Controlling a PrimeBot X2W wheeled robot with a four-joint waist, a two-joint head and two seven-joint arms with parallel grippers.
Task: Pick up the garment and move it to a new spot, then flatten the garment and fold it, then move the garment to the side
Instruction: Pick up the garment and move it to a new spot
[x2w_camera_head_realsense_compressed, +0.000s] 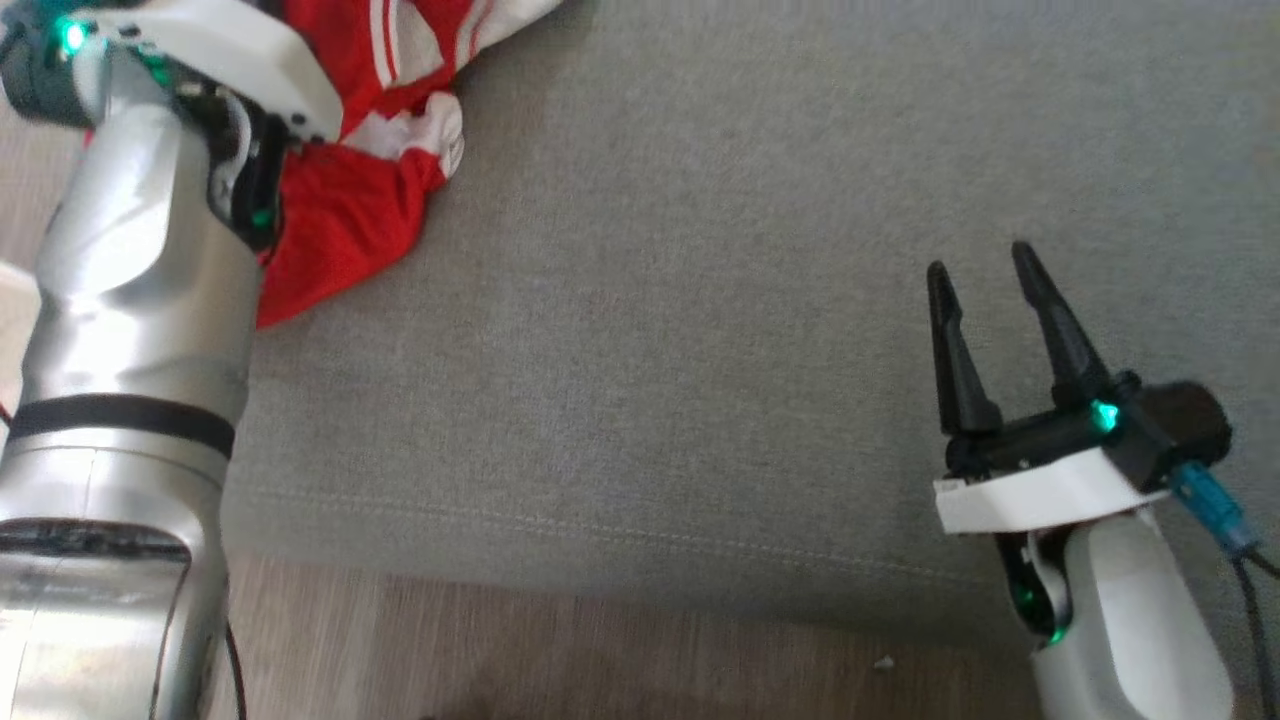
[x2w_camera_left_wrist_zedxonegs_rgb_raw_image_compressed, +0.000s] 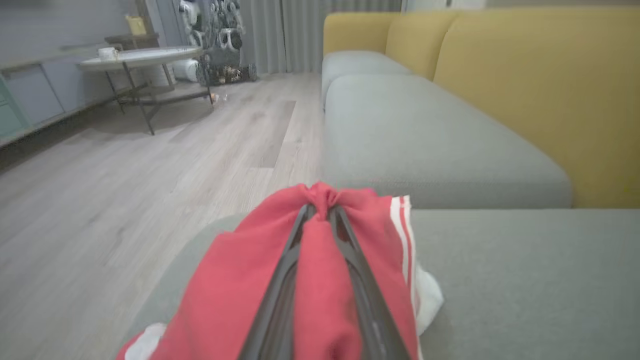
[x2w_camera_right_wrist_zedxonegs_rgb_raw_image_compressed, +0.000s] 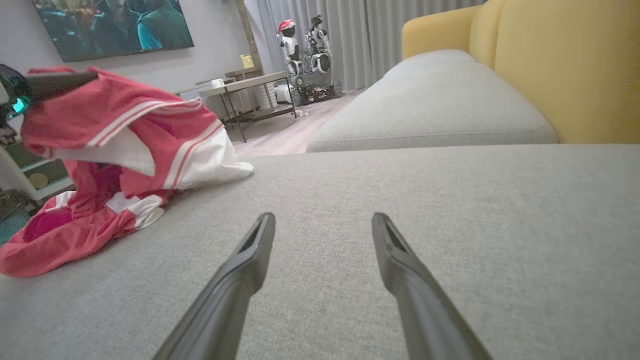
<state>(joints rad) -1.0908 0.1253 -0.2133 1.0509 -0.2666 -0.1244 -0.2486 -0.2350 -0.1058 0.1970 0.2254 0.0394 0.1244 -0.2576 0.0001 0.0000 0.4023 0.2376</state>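
Fingers (x2w_camera_left_wrist_zedxonegs_rgb_raw_image_compressed: 282, 272) of the left gripper (x2w_camera_left_wrist_zedxonegs_rgb_raw_image_compressed: 320, 204) are clamped together on a bunched fold of the red-and-white garment (x2w_camera_left_wrist_zedxonegs_rgb_raw_image_compressed: 235, 285), holding part of it raised while the rest trails on the grey sofa seat (x2w_camera_head_realsense_compressed: 700, 300) near its left edge. Over on the right, the right gripper (x2w_camera_head_realsense_compressed: 980, 262) hovers low above the seat, well apart from the cloth, its fingers (x2w_camera_right_wrist_zedxonegs_rgb_raw_image_compressed: 250, 260) spread wide.

Garment (x2w_camera_head_realsense_compressed: 350, 220) was red with white stripes and white panels, sofa seat (x2w_camera_head_realsense_compressed: 700, 300) was grey weave, backrest (x2w_camera_left_wrist_zedxonegs_rgb_raw_image_compressed: 550, 100) was mustard yellow, floor (x2w_camera_left_wrist_zedxonegs_rgb_raw_image_compressed: 125, 200) was pale wood grain, right gripper (x2w_camera_head_realsense_compressed: 978, 258) was black, left arm (x2w_camera_head_realsense_compressed: 130, 300) was silver with a black band, curtains (x2w_camera_right_wrist_zedxonegs_rgb_raw_image_compressed: 370, 35) were grey.
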